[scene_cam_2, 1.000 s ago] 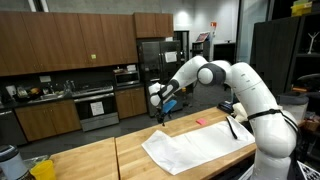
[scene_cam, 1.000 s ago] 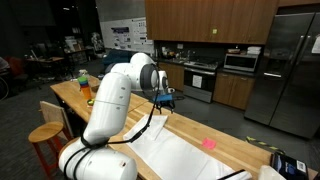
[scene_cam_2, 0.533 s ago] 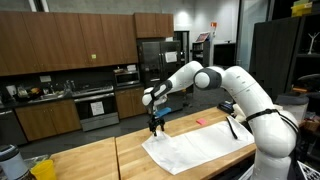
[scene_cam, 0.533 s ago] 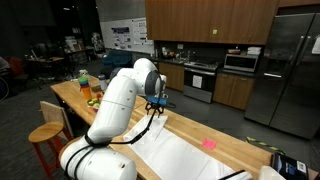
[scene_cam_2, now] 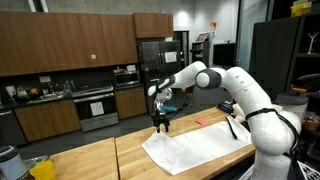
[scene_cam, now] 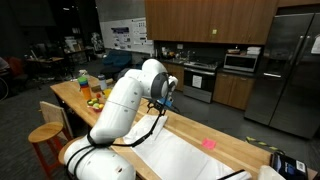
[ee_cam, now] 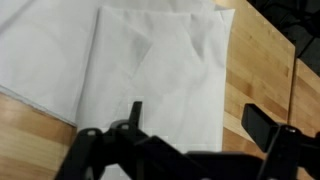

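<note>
Your gripper [ee_cam: 195,120] is black, and the cloth [ee_cam: 150,70] beneath it is plain white with no pattern, only soft grey shading along its folds. The counter [ee_cam: 262,70] around it is pale honey-coloured wood, striped by darker seams between its planks. You can pick out a small bright pink object [scene_cam: 210,143] against that wood in both exterior views. Your arm [scene_cam_2: 245,90] is glossy white with dark joints. The cabinets [scene_cam_2: 60,40] are warm brown wood and the refrigerator [scene_cam: 285,70] is brushed silver-grey. The bottle [scene_cam: 83,77] is grey-blue, with yellow and orange items [scene_cam: 93,97] beside it.
</note>
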